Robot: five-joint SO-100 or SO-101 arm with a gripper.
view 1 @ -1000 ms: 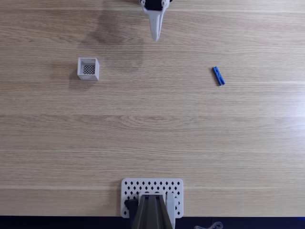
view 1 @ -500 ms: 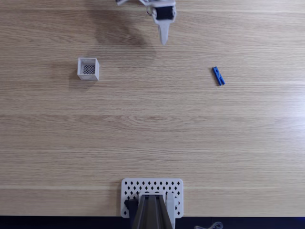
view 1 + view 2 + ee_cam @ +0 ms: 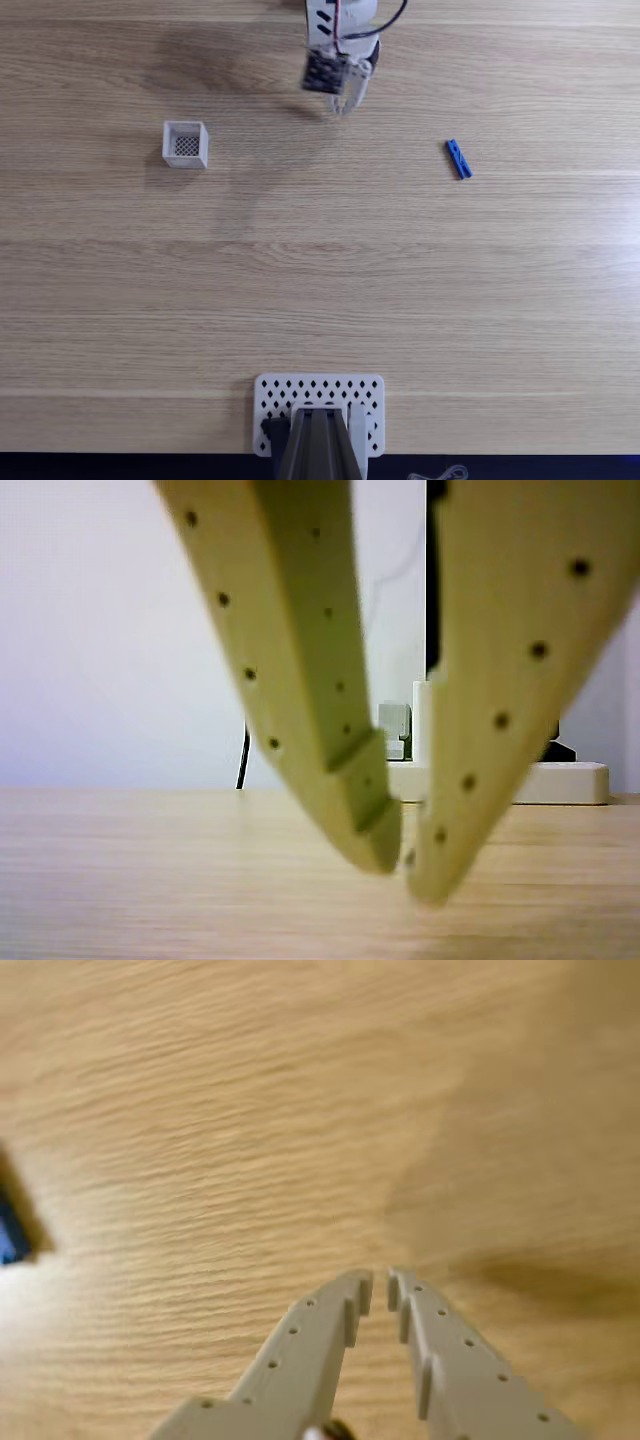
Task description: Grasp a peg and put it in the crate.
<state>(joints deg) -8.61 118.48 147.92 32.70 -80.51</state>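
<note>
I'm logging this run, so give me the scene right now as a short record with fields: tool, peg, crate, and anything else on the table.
tool: near the top edge of the fixed view, above the table, jaws nearly closed, holding nothing
peg: blue, flat on the table, to the right in the fixed view, apart from the tool
crate: white, upright, to the left in the fixed view, nothing inside
table: light wood
other: white perforated plate at the bottom edge

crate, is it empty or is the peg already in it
Empty. In the fixed view the crate shows only its dark mesh bottom, and the blue peg lies on the table far to its right.
</note>
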